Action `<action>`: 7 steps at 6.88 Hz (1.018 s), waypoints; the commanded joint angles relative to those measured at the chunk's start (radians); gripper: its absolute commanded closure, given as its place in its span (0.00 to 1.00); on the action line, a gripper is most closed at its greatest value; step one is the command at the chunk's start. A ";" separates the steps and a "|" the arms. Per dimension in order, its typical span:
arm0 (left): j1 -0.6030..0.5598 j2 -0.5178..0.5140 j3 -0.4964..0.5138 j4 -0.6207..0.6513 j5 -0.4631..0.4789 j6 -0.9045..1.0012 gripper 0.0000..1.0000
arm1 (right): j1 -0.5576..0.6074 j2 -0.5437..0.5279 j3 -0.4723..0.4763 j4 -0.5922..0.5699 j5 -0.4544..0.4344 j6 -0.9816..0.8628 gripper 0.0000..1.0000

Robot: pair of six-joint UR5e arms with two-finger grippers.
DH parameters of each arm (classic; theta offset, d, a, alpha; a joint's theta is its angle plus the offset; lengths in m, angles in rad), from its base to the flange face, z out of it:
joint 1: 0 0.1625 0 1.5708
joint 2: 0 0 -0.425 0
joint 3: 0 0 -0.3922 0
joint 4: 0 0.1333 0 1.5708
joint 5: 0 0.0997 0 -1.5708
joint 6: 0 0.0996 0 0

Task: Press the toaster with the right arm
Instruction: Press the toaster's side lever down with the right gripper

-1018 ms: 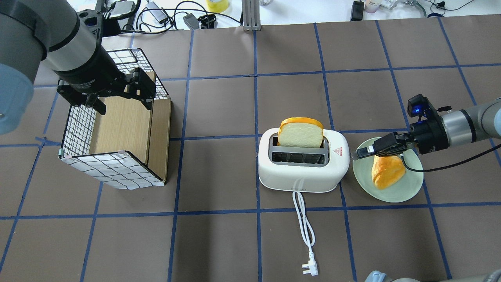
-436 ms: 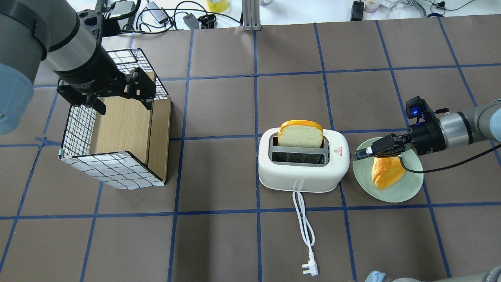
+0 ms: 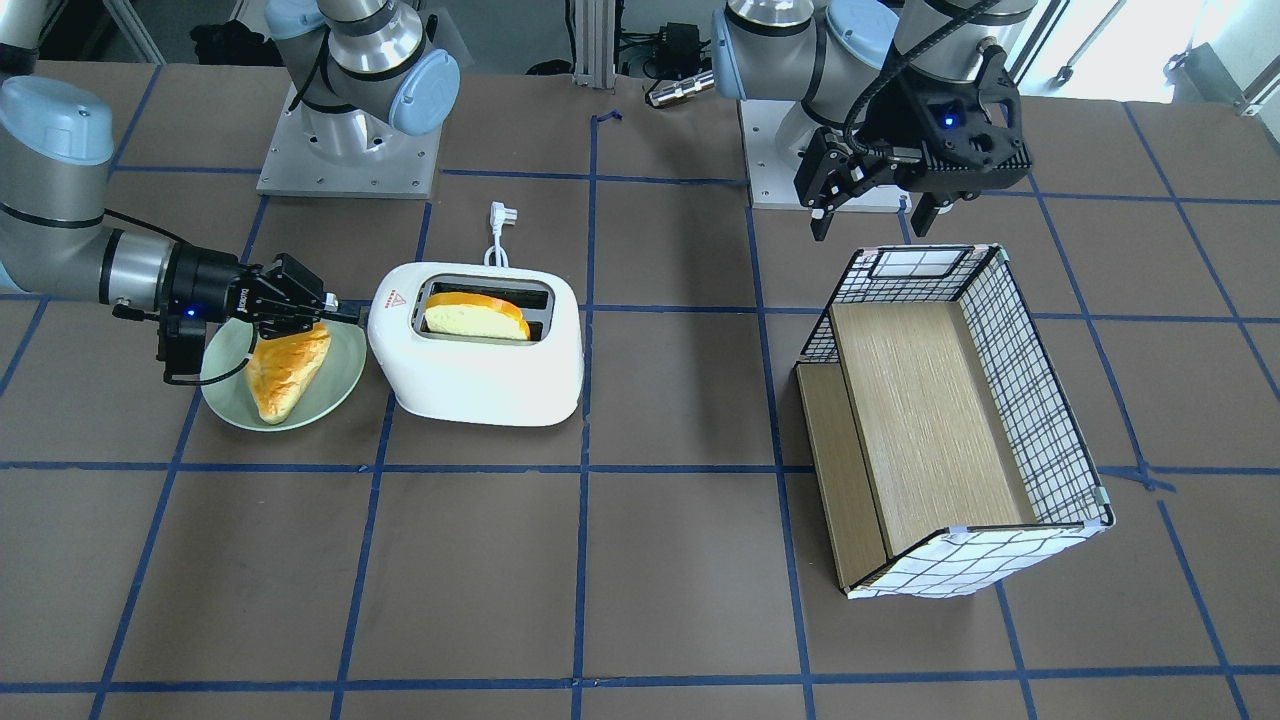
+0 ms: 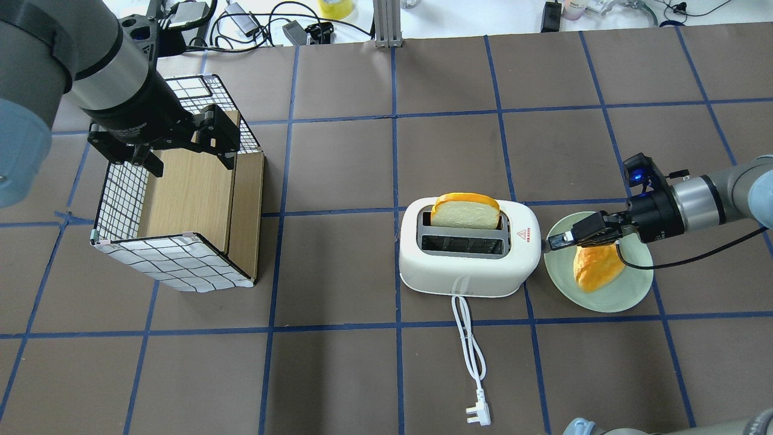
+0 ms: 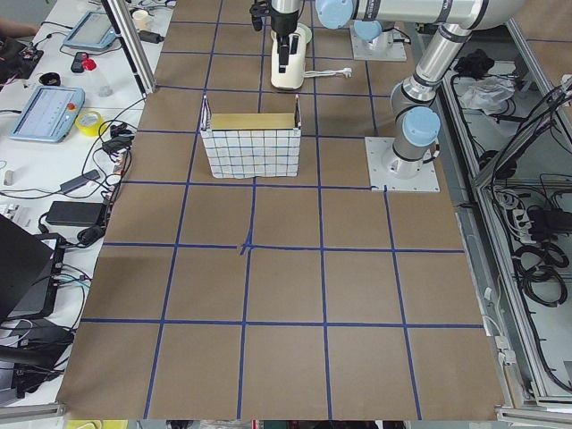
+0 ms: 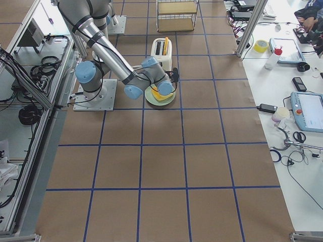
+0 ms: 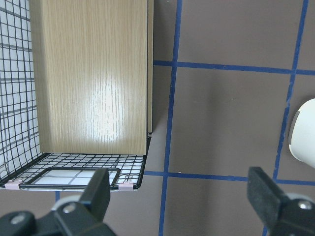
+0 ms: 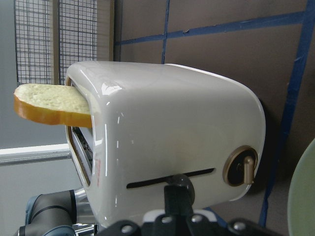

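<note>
1. Left: left gripper [image 4: 192,165], claw spread wide and empty, above wire basket [image 4: 181,266].
2. Centre: white toaster [image 4: 468,275], bread slice [image 4: 465,212] in far slot.
3. Right: right gripper [image 4: 552,243], claw closed, tips at toaster's lever [image 8: 180,183]; seemingly mid-press, next needs pushing down until latched.

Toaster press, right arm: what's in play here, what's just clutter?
In play: toaster, its side lever, bread slice in its slot, right gripper, shut, at the lever.
Clutter: green plate, pastry on it, wire-sided box, left gripper, open, near the box.
</note>
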 commanded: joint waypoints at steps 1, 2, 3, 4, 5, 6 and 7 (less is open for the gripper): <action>0.000 0.000 0.000 0.000 0.000 0.000 0.00 | 0.006 -0.001 0.035 -0.085 -0.008 0.055 1.00; 0.000 0.000 0.000 0.000 0.000 0.000 0.00 | 0.006 -0.001 0.034 -0.085 -0.009 0.055 1.00; 0.000 0.000 0.000 0.000 0.000 0.000 0.00 | 0.004 -0.003 0.031 -0.083 -0.009 0.059 1.00; 0.000 0.000 0.000 0.000 0.000 0.000 0.00 | 0.004 -0.010 0.023 -0.077 -0.009 0.120 1.00; 0.000 0.000 0.000 0.000 0.000 0.000 0.00 | 0.004 -0.018 0.018 -0.080 -0.006 0.192 1.00; 0.000 0.000 0.000 0.000 0.000 0.000 0.00 | 0.004 -0.045 0.017 -0.080 -0.009 0.255 1.00; 0.000 0.000 0.000 0.000 0.000 0.000 0.00 | 0.006 -0.076 -0.011 -0.070 -0.014 0.353 1.00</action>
